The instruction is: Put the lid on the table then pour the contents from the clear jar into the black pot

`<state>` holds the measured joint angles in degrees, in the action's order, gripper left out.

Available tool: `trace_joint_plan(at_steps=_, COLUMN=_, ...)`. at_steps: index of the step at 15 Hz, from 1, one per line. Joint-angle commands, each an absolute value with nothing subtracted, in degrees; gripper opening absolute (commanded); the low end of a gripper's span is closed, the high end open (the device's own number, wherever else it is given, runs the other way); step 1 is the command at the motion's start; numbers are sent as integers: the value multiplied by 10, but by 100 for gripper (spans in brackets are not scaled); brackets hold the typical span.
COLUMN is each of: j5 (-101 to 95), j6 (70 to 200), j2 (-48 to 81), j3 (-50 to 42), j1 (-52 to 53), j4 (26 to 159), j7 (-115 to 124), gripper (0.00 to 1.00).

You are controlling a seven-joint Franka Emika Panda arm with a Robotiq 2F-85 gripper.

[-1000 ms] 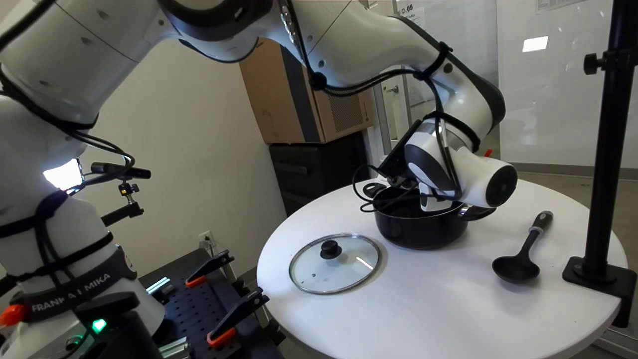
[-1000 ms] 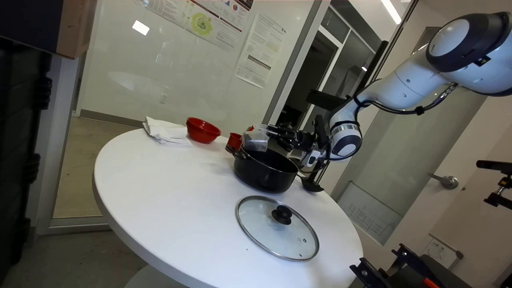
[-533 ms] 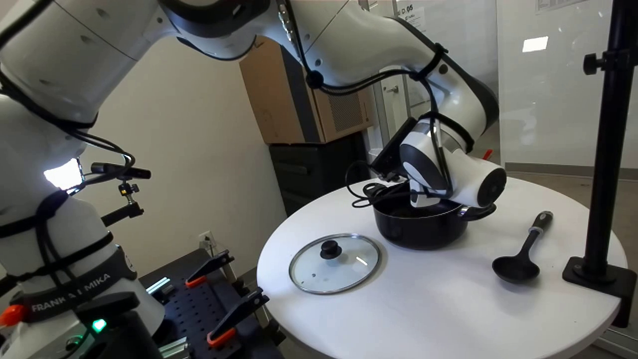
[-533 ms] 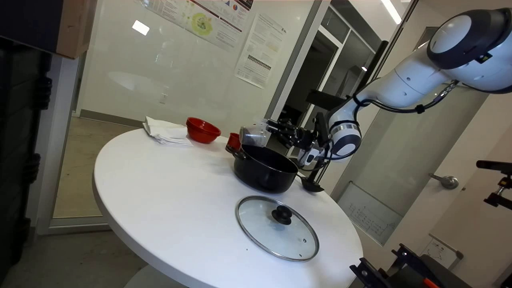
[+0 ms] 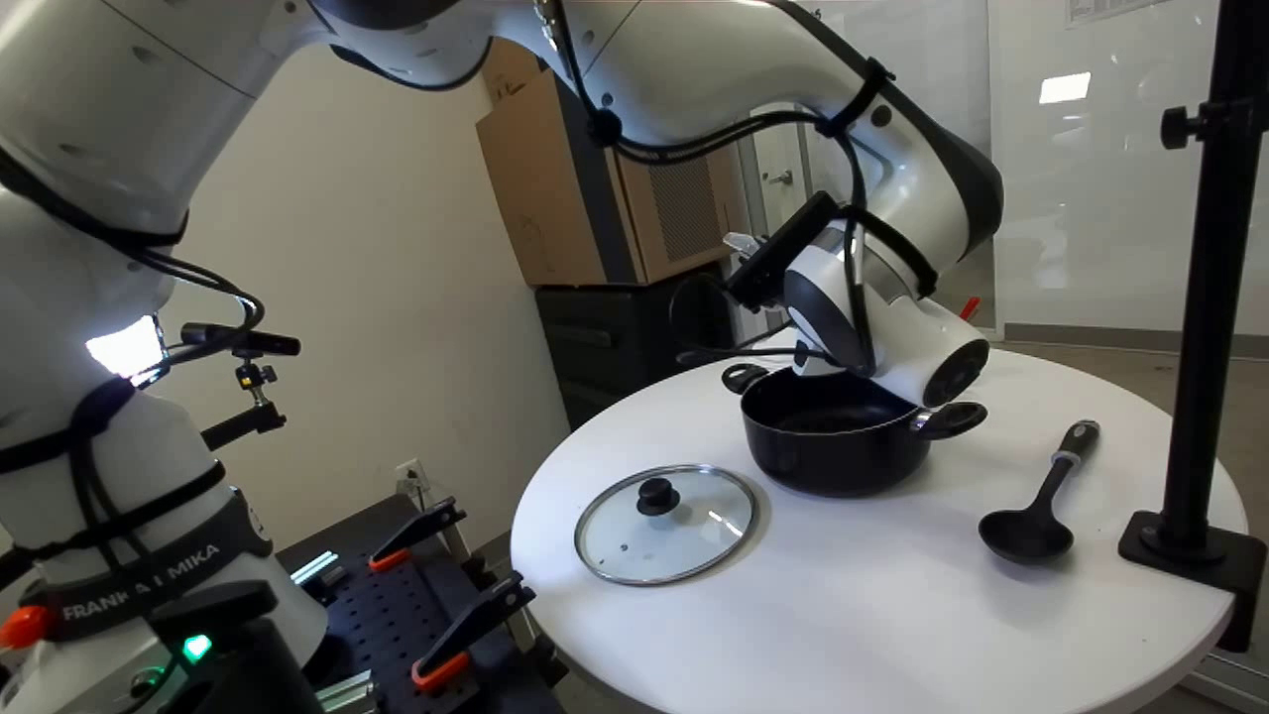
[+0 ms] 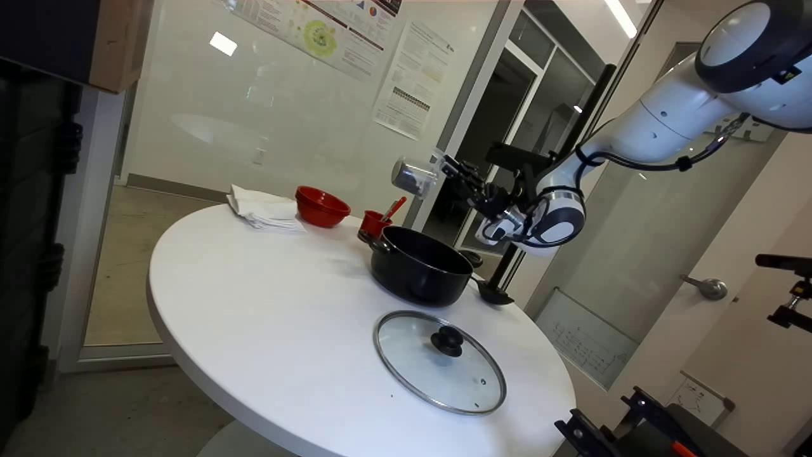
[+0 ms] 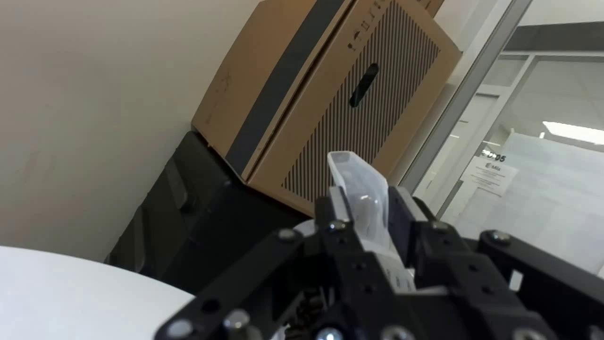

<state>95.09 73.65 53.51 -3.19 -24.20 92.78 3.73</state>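
Lifted since half a second ago, the gripper (image 7: 364,208) and the clear jar (image 6: 413,178) have risen from just over the rim of the black pot (image 6: 419,276) to well above it; whether the jar is straight over the pot's mouth cannot be told. Two fingers (image 7: 401,217) clasp a translucent part of the jar, which leans far over; its contents cannot be made out. Just beside the pot's handle stands a red vessel (image 6: 373,225) with a red-handled tool (image 6: 398,204) sticking out. Near the pot, though apart from it, the lid (image 5: 664,545) lies flat on the table (image 5: 853,605), knob upward. A black ladle (image 5: 1031,531) lies near the pot too, and beyond it a black stand (image 5: 1195,397) meets the table's edge. Past the red vessel, seen from the pot, come a red bowl (image 6: 321,209) and then a white folded stack (image 6: 263,209). Farther off still, away from the table, a cardboard box (image 7: 330,94) rests on a black case (image 7: 212,231).
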Motion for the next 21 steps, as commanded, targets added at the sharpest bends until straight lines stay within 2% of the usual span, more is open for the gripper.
trace_joint_plan(at_steps=1, j5=981, j6=687, j2=493, j3=-48, j1=-249, j4=984, j7=68, gripper=6)
trace_joint_plan(at_steps=10, j5=1030, j6=600, j2=471, j3=-74, j1=-261, j4=1048, j7=125, gripper=6)
trace_joint_plan(at_steps=21, j5=1071, j6=610, j2=512, j3=-90, j1=-252, j4=1030, j7=119, gripper=6)
